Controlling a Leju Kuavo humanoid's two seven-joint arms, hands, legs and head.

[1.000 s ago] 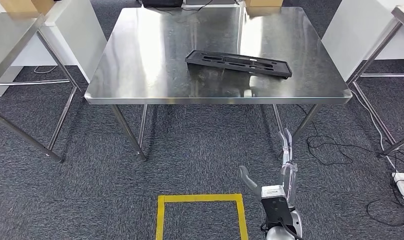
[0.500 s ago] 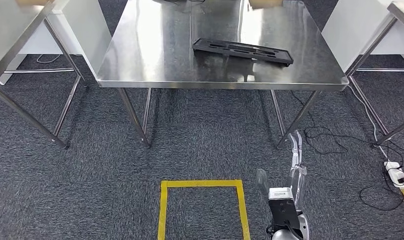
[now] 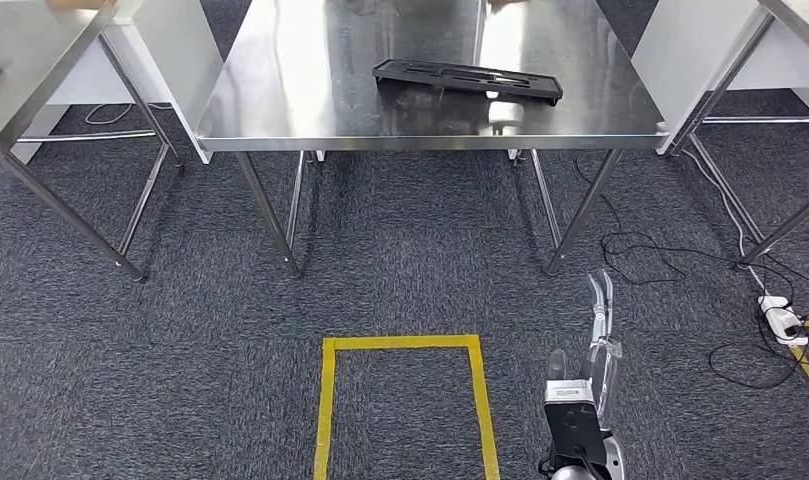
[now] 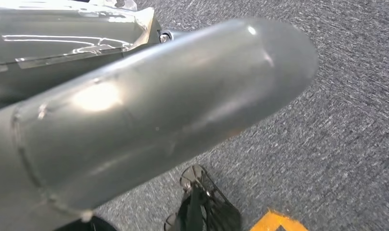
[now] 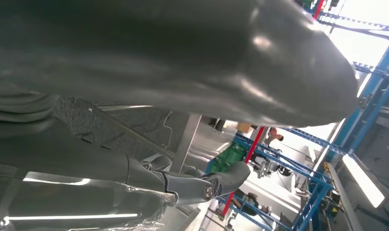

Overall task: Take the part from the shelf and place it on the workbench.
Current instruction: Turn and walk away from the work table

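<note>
My right hand (image 3: 592, 335) is held out forward over the carpet, pointing slightly above level, fingers stretched out straight, holding nothing. Left hand (image 4: 134, 115): wrist cam shows mostly a big grey part of me over the floor, so can't tell if the hand is released or clenched. The part (image 3: 467, 81), a long flat black tray w/ slots, lies on the steel worktop (image 3: 280, 110) ahead, near the front edge, a bit right of centre, well apart from both hands.

Risks, as I judge them: part sits close to the front edge, so any bump to the worktop or its legs could nudge it off. If I walk or turn w/ the right arm held out, it could swing into the front-right leg (image 3: 578, 215), which is nearest.

Around: yellow tape square (image 3: 402, 400) on the carpet at my feet; black cables (image 3: 670, 270) and a white power strip (image 3: 783, 320) to the right – trip hazard if I step that way. Another steel table (image 3: 40, 60) at left, white panels behind. Nothing lies between me and the worktop but carpet.
</note>
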